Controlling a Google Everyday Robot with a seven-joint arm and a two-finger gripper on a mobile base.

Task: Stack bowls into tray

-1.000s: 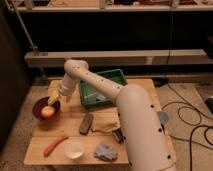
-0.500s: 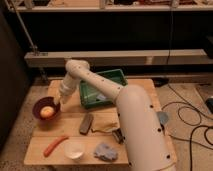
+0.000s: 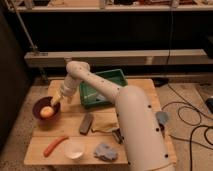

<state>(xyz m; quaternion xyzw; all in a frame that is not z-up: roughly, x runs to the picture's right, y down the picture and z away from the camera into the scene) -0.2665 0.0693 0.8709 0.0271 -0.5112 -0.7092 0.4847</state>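
Note:
A dark maroon bowl [image 3: 44,106] sits at the left side of the wooden table [image 3: 140,90], with an orange round object [image 3: 46,112] inside it. A clear white bowl [image 3: 74,148] sits near the table's front edge. The green tray [image 3: 105,86] stands at the back middle. My gripper [image 3: 56,101] is at the end of the white arm, right at the maroon bowl's right rim, just left of the tray.
A carrot [image 3: 54,145] lies at the front left. A dark rectangular block [image 3: 86,123] and a yellow cloth [image 3: 106,121] lie mid-table. A blue-grey crumpled cloth [image 3: 105,151] lies at the front. Cables run on the floor to the right.
The gripper has lowered slightly at the maroon bowl's rim; the bowl and other objects stay where they were.

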